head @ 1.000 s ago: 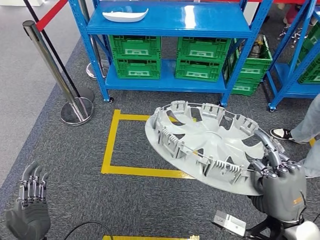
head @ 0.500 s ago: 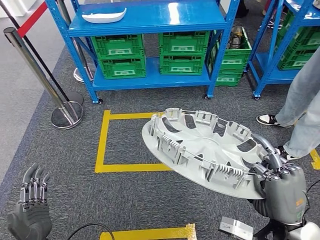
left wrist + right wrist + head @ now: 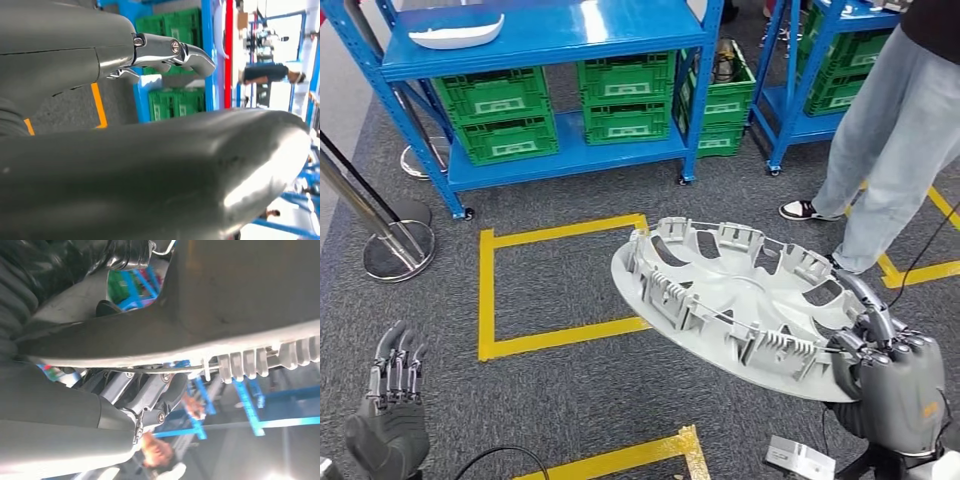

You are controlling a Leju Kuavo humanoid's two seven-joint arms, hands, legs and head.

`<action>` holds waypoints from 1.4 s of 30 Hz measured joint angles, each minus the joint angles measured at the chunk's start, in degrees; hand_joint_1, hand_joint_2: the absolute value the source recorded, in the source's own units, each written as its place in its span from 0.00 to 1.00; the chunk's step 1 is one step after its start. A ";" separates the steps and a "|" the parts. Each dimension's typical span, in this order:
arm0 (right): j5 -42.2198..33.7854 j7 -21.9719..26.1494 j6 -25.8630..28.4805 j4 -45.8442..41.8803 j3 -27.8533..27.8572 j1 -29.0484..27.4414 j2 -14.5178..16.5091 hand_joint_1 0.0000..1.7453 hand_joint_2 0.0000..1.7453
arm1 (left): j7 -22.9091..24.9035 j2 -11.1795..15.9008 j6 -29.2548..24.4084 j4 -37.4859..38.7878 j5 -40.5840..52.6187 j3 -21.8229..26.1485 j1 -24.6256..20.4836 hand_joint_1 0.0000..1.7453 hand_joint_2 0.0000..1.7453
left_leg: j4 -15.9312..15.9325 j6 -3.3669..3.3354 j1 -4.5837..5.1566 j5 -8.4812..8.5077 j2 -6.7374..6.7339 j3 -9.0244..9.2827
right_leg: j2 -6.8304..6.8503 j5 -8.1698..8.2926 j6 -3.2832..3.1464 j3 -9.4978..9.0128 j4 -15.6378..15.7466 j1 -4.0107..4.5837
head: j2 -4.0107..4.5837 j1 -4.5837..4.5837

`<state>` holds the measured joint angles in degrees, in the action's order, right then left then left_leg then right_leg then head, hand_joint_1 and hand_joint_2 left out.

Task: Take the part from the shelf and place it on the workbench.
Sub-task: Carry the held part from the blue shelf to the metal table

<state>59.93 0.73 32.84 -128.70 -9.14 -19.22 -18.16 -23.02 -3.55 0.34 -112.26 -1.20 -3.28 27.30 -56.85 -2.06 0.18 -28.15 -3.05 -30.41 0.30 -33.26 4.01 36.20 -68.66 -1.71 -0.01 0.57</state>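
A large grey plastic wheel cover hangs tilted over the carpet, ribbed inner side up. My right hand grips its near right rim, fingers curled over the edge. In the right wrist view the cover's rim runs across the picture with my right hand clamped around it. My left hand sits low at the left, holding nothing, fingers loosely bent and close together; in the left wrist view the left hand is seen close up. The blue shelf stands ahead.
Green crates fill the shelf's lower level and a white part lies on its top. A person's legs stand at the right. Yellow tape marks a floor box. A chrome post base stands at the left.
The whole view has swung to the right: the shelf and floor tape have slid left and the person now shows larger. The wheel cover stays in my right hand.
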 joint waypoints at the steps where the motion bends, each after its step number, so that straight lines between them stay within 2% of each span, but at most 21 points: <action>1: -0.11 0.02 -0.01 -0.01 0.08 -0.03 0.00 1.00 1.00 | 0.00 0.02 -0.09 0.00 -0.01 -0.05 -0.01 0.00 0.00 | -0.15 0.10 0.05 -0.11 -0.68 0.06 | 1.18 1.74 -0.11 -2.04 4.00 0.12 | 0.01 0.04; 4: -0.38 0.24 0.05 -0.07 0.53 -0.07 0.00 1.00 1.00 | -0.09 0.11 -0.22 0.01 -0.04 -0.09 0.02 0.00 0.00 | -0.78 0.75 0.47 -0.32 -2.28 -0.07 | 3.69 3.71 -1.15 -5.52 10.80 0.79 | 0.00 -0.02; 7: -0.90 0.75 0.34 -0.14 0.98 -0.71 0.00 1.00 1.00 | -0.66 0.22 -0.34 0.02 -0.05 -0.12 0.02 0.00 0.00 | -1.24 1.46 0.44 -0.54 -3.28 -0.20 | 1.96 4.30 -2.46 -5.03 10.81 0.87 | 0.00 -0.05; 9: -1.55 0.89 0.43 -0.21 1.32 -1.07 0.00 1.00 1.00 | -0.83 0.30 -0.38 0.02 0.19 -0.21 -0.19 0.00 0.00 | -4.13 2.03 0.13 -2.97 -1.10 -1.27 | 0.82 4.80 -3.25 -4.74 11.00 0.63 | 0.00 -0.18; 11: -2.27 0.91 0.44 -0.29 1.83 -1.34 0.00 1.00 1.00 | -0.68 0.32 -0.45 0.03 0.69 -0.44 -0.55 0.00 0.00 | -11.23 2.44 -0.17 -7.09 1.66 -4.09 | -0.39 5.21 -3.69 -4.31 11.00 0.59 | 0.01 -0.29; 13: -3.01 1.18 0.51 -0.33 2.53 -1.92 0.00 1.00 1.00 | -0.45 0.31 -0.61 0.13 1.31 -0.86 -1.02 0.00 0.00 | -16.94 2.48 -0.26 -9.03 2.42 -6.28 | -1.83 5.57 -3.78 -3.90 10.97 0.68 | 0.01 -0.28; 14: -3.43 1.44 0.60 -0.37 2.97 -2.39 0.00 1.00 1.00 | -0.35 0.30 -0.73 0.20 1.67 -1.12 -1.25 0.00 0.00 | -16.92 2.35 -0.26 -8.30 2.58 -6.09 | -2.60 5.72 -3.75 -3.77 10.94 0.73 | 0.01 -0.29; 16: -4.10 2.00 0.80 -0.52 3.81 -3.41 0.00 1.00 1.00 | -0.24 0.30 -1.01 0.28 2.24 -1.63 -1.60 0.00 0.00 | -10.75 1.69 -0.24 -4.25 3.93 -2.96 | -4.22 5.97 -3.61 -3.64 10.88 0.80 | 0.01 -0.29; 19: -4.42 2.40 1.07 -0.78 4.54 -4.27 0.01 1.00 1.00 | -0.15 0.31 -1.15 0.32 2.48 -2.07 -1.82 0.00 0.00 | -2.12 0.40 -0.25 -0.84 8.63 0.91 | -6.50 6.58 -2.82 -2.86 10.72 0.48 | 0.01 -0.25; 20: -4.46 2.48 1.15 -0.85 4.73 -4.48 0.01 1.00 1.00 | -0.14 0.31 -1.15 0.32 2.50 -2.20 -1.90 0.00 0.00 | -1.49 0.18 -0.16 -0.98 8.97 1.03 | -7.28 6.89 -2.36 -2.38 10.68 0.26 | 0.01 -0.31; 22: -4.52 2.56 1.24 -1.07 5.14 -4.92 0.02 1.00 1.00 | -0.13 0.30 -1.15 0.33 2.52 -2.52 -2.18 0.00 0.00 | -0.48 0.11 -0.16 -0.80 7.24 1.01 | -8.40 7.37 -1.48 -1.32 10.66 0.06 | 0.01 -0.44; 24: -4.55 2.61 1.25 -1.24 5.44 -5.17 0.01 1.00 1.00 | -0.12 0.23 -1.15 0.33 2.52 -2.75 -2.36 0.00 0.00 | 0.52 -0.01 -0.52 -0.36 5.35 1.02 | -6.06 5.88 -1.03 0.37 8.52 0.38 | 0.01 -0.12; 26: -4.58 2.64 1.26 -1.30 5.52 -5.14 -0.01 1.00 1.00 | -0.08 0.16 -1.15 0.40 2.52 -2.86 -2.29 0.00 0.00 | 0.75 -0.16 -0.55 -0.09 3.48 0.84 | -2.22 2.18 -0.70 3.28 2.11 0.54 | 0.00 0.26; 28: -4.59 2.66 1.25 -1.30 5.52 -5.13 0.00 1.00 1.00 | -0.04 0.14 -1.15 0.51 2.51 -2.89 -2.25 0.00 0.00 | 0.53 -0.17 -0.42 -0.08 1.48 0.58 | -0.75 -0.34 -0.22 5.56 -4.07 0.44 | 0.00 0.37; 29: -4.59 2.67 1.23 -1.29 5.52 -5.17 0.00 1.00 1.00 | -0.04 0.14 -1.15 0.55 2.51 -2.90 -2.27 0.00 0.00 | 0.41 -0.14 -0.39 -0.10 0.53 0.47 | -0.42 -0.27 -0.05 5.38 -4.67 0.38 | 0.00 0.37; 33: -4.62 2.83 1.16 -1.30 5.61 -5.25 0.03 1.00 1.00 | -0.06 0.15 -1.31 0.67 2.57 -2.93 -2.29 0.00 0.00 | -0.18 0.54 -0.17 -0.51 -2.41 0.39 | 2.88 4.25 -0.25 -3.26 8.39 0.44 | 0.00 0.32; 35: -4.77 3.16 1.17 -1.34 5.66 -5.33 0.10 1.00 1.00 | -0.08 0.15 -1.50 0.68 2.84 -2.95 -2.25 0.00 0.00 | -0.46 1.15 0.12 -0.69 -3.39 0.54 | 3.62 4.46 -1.11 -4.79 11.02 0.67 | -0.01 0.08; 36: -4.89 3.39 1.17 -1.37 5.67 -5.45 0.18 1.00 1.00 | -0.10 0.15 -1.62 0.68 2.99 -2.96 -2.19 0.00 0.00 | -0.51 1.42 0.13 -0.70 -3.91 0.67 | 2.93 4.69 -1.55 -4.56 10.98 0.70 | 0.00 -0.05; 37: -5.01 3.64 1.17 -1.38 5.66 -5.55 0.28 1.00 1.00 | -0.11 0.14 -1.74 0.68 3.20 -2.96 -2.11 0.00 0.00 | -0.54 1.75 0.03 -0.81 -4.08 0.73 | 2.36 4.83 -1.95 -4.38 10.97 0.66 | 0.00 -0.11; 39: -5.12 4.11 1.12 -1.41 5.57 -5.69 0.56 1.00 1.00 | -0.22 0.14 -1.91 0.68 3.65 -2.96 -1.82 0.00 0.00 | -2.33 2.41 -0.26 -2.58 -1.94 0.14 | 1.19 5.20 -2.72 -4.12 11.09 0.52 | 0.01 -0.23; 42: -5.16 4.75 1.03 -1.38 5.38 -5.61 1.16 1.00 1.00 | -0.34 0.13 -1.88 0.68 4.73 -2.86 -0.96 0.00 0.00 | -12.42 2.64 -0.40 -8.33 2.15 -3.94 | -0.73 5.63 -3.43 -3.81 11.10 0.53 | 0.01 -0.38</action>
<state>54.77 5.48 33.86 -130.09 -3.76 -24.83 -17.01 -23.36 -3.42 -1.54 -111.58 3.52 -6.14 26.34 -69.27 0.58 -0.22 -36.48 -0.90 -34.35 -0.42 -27.63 0.58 32.39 -57.56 -1.18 0.00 0.19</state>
